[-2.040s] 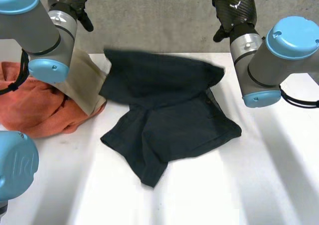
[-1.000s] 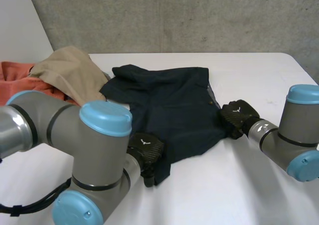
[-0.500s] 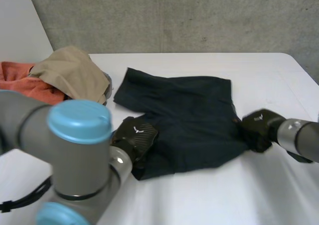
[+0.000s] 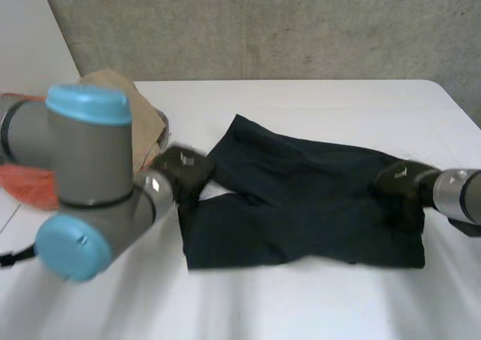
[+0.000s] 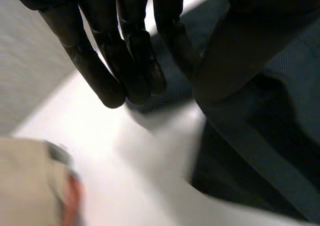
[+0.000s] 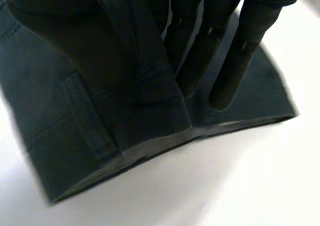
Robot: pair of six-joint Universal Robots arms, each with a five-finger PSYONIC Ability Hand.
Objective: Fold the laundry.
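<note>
Dark navy shorts (image 4: 301,204) lie stretched out sideways across the middle of the white table (image 4: 316,302). My left hand (image 4: 184,171) sits at their left end, and in the left wrist view its fingers (image 5: 135,61) and thumb pinch the edge of the shorts (image 5: 280,111). My right hand (image 4: 398,183) is at the right end. In the right wrist view its thumb lies on top of the waistband of the shorts (image 6: 75,136) and its fingers (image 6: 210,51) reach under it, clamping the cloth by a belt loop.
A tan garment (image 4: 143,122) lies on an orange cloth (image 4: 26,186) at the table's back left, close behind my left arm (image 4: 90,182). The tan garment (image 5: 25,176) also lies to the left of my left hand. A concrete wall (image 4: 301,24) stands behind the table.
Both hands closed on the shorts and pulled apart, the left going left and back, the right going right. The bunched shorts are now drawn out into a wide flat strip.
</note>
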